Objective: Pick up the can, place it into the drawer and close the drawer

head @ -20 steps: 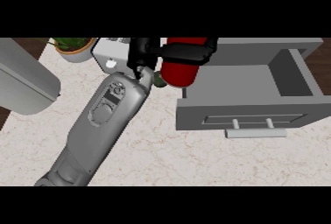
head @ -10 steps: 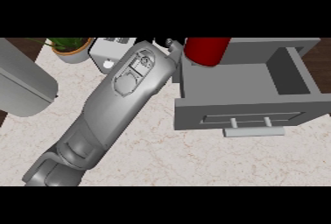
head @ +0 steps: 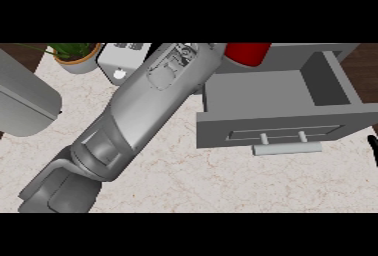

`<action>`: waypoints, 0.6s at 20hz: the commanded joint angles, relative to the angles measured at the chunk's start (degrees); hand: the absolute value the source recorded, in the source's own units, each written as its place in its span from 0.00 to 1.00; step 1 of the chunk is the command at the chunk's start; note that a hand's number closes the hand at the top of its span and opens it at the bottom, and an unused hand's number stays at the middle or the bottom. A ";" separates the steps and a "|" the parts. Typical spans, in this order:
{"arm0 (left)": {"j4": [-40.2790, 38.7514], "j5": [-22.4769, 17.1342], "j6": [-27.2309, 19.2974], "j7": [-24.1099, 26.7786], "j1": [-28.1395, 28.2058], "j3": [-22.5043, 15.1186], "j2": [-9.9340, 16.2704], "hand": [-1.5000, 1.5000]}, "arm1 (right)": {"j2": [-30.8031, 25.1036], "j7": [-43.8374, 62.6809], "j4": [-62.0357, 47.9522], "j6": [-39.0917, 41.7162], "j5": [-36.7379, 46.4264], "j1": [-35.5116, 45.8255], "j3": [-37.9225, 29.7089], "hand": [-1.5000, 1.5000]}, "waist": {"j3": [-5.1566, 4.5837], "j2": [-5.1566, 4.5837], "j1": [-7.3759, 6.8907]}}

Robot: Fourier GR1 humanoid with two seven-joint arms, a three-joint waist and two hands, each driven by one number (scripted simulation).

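The left arm [head: 140, 115] stretches far up the counter, and its hand is hidden at the top edge, so I cannot tell its grip. Just right of where it ends, the red can [head: 247, 52] hangs over the back of the open drawer [head: 266, 95].

A kitchen, pale stone-look surface [head: 221, 175], open grey drawer [head: 280, 117] with a handle, small potted plant [head: 74, 55], grey toaster-like box [head: 122, 62]
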State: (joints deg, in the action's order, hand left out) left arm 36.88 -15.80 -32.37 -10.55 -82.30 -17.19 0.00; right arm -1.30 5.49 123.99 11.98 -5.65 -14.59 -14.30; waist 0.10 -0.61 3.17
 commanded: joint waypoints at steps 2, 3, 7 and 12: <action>-5.78 -3.07 0.34 4.41 -1.00 -2.55 0.00 1.00 | -1.74 2.64 0.74 0.43 -1.73 1.04 -1.52 0.00 | 0.00 -0.10 0.38; -5.90 -4.76 -1.48 1.78 -3.73 -4.22 0.00 1.00 | -1.91 -0.35 -2.80 0.72 -0.67 2.26 -1.81 0.00 | 0.05 -0.18 0.87; -9.31 -7.06 0.64 5.95 -1.00 -5.21 0.00 1.00 | -0.77 2.00 -0.01 -0.47 0.14 2.21 -0.13 0.00 | 0.02 -0.27 0.84; -8.82 -9.64 -5.60 6.58 -1.85 -11.10 0.00 1.00 | -2.19 4.18 -0.29 -1.13 0.00 6.17 0.08 0.00 | 0.04 -0.42 2.19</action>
State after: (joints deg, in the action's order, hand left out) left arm 28.09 -23.53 -34.23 -5.00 -84.35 -24.37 0.00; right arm -2.57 6.72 122.51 11.40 -5.38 -10.93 -14.57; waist 0.15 -0.99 4.56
